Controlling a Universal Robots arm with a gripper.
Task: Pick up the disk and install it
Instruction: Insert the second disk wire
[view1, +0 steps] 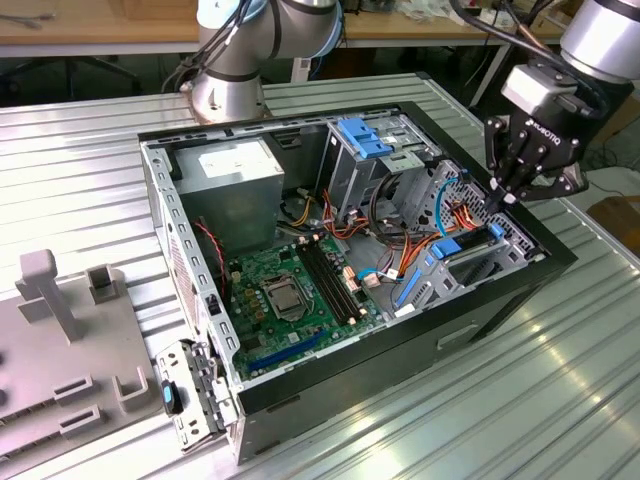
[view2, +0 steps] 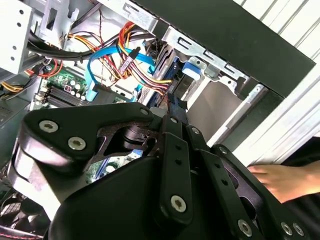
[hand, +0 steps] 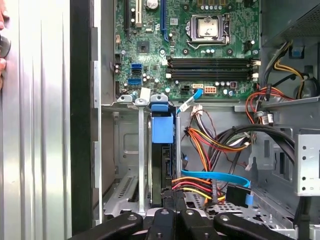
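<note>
The disk (hand: 162, 167) stands on edge inside the grey drive bay of the open computer case, a dark slab with a bright blue rail end (hand: 162, 129) facing the motherboard. In the exterior view the disk (view1: 450, 248) sits in the bay at the case's right corner. My gripper (view1: 497, 200) hangs just above that bay, fingers pointing down. In both wrist views the gripper (hand: 173, 198) (view2: 175, 104) has its fingers pressed together with no gap. The tips are at the disk's near end; whether they touch it I cannot tell.
Orange, yellow and blue cables (hand: 210, 177) crowd the bay beside the disk. The motherboard (view1: 290, 285), the power supply (view1: 235, 175) and a blue latch (view1: 365, 135) on the upper cage fill the case. A person's hand (view2: 280, 180) rests outside the case wall. A grey fixture (view1: 70, 340) stands at the exterior view's left.
</note>
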